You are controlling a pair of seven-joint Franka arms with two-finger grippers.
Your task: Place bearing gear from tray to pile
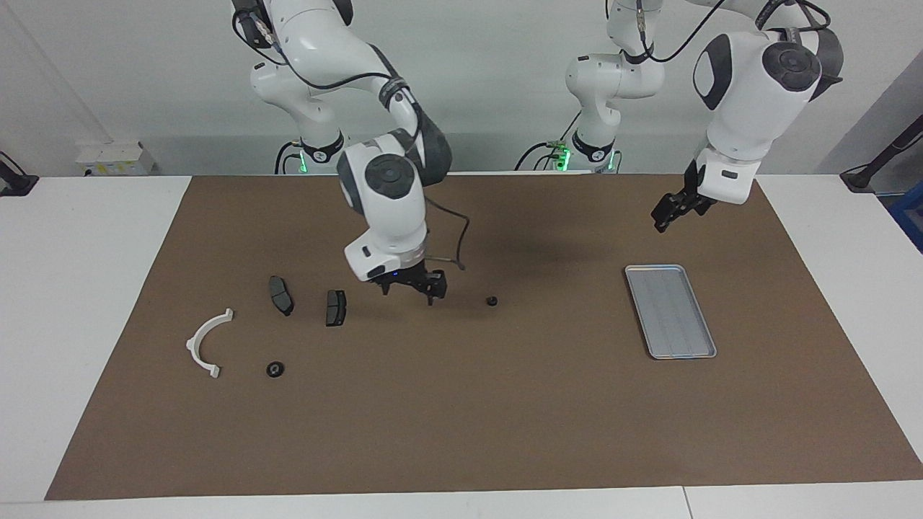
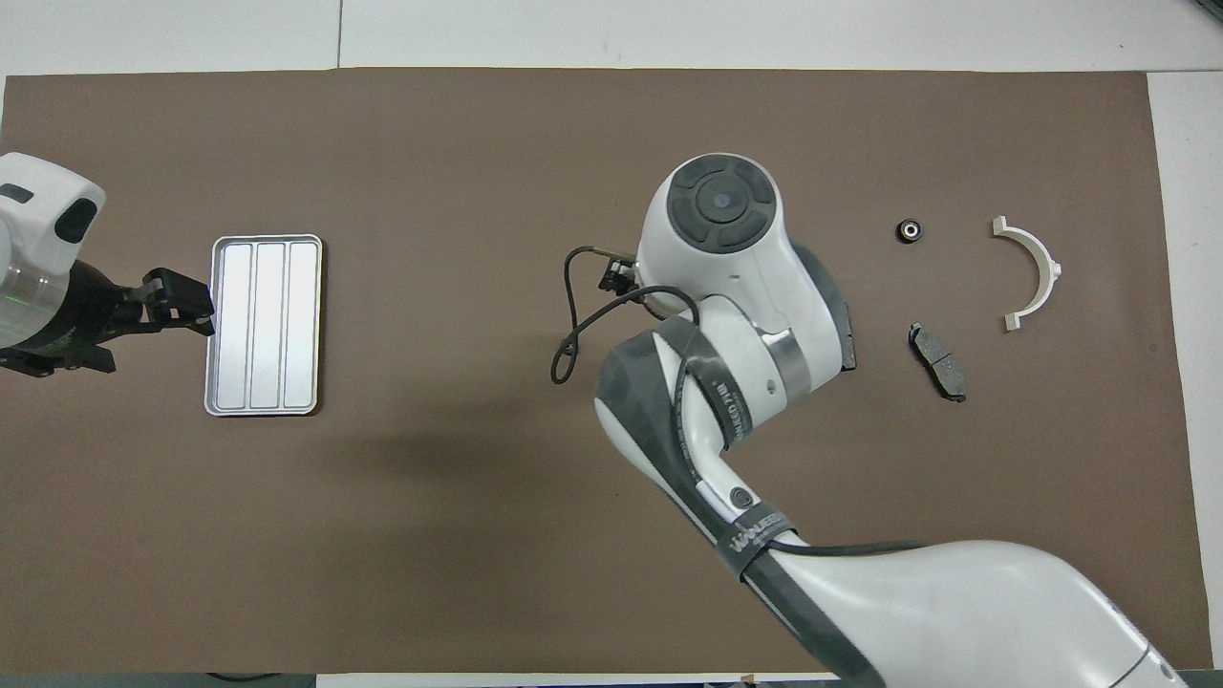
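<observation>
One camera sat high across the table [image 1: 108, 216], facing the robots from a distance. Another hung above the robots' end, looking steeply down. Both took in the whole brown mat [image 1: 461, 418], half-turned.
</observation>
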